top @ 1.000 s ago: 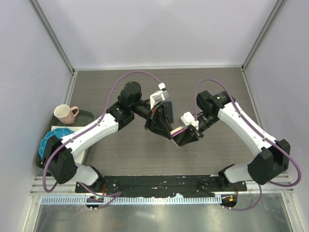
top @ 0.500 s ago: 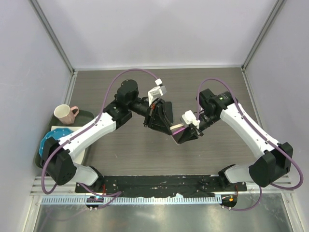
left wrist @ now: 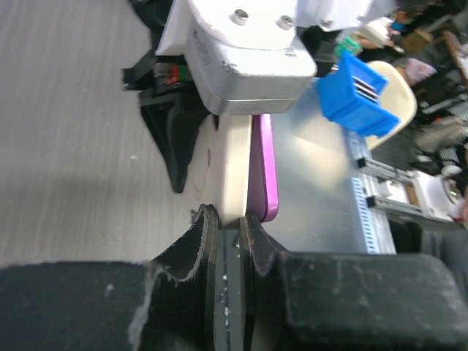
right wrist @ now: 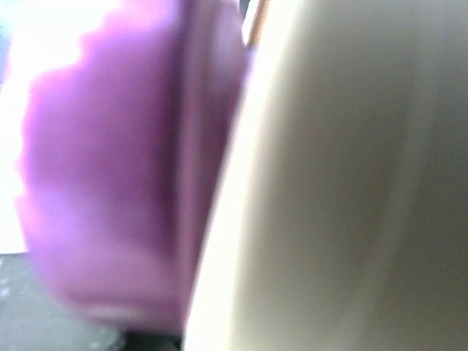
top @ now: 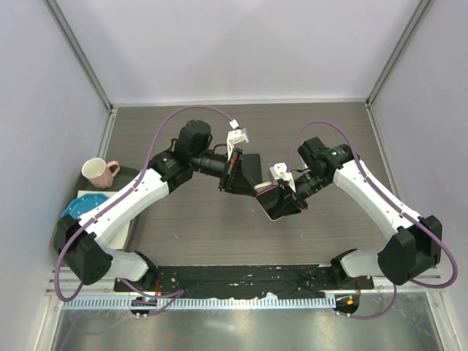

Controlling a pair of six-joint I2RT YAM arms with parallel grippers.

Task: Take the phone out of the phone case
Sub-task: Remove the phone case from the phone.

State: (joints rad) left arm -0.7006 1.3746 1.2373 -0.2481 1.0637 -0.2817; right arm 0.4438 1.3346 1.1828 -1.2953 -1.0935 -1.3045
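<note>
- two arms meet above the middle of the dark wood-grain worktop (top: 219,234), wrists pointed at each other. the phone and its case are held between them, off the surface.
- left fingers (left wrist: 208,232) are closed on the near edge of the phone (left wrist: 232,172) case, a cream slab seen edge-on in the left wrist view. one black pad presses on each face of it.
- the phone is purple and runs along one face of the case. its near end stops right at the tip of one left finger, outside the grip.
- right fingers (top: 280,201) are clamped on the far end, where phone and case lie together. in the left wrist view one black finger shows against the outer face of the case, below the white housing. the other finger is hidden behind that housing.
- the right wrist view is filled by a blur of purple on the left and cream on the right, side by side. nothing finer can be made out there.
- at the left edge of the worktop a cream mug (top: 95,170) with a pink handle stands at the far corner of a dark tray (top: 134,175). a blue plate (top: 82,205) lies just nearer, well apart from the phone.
</note>
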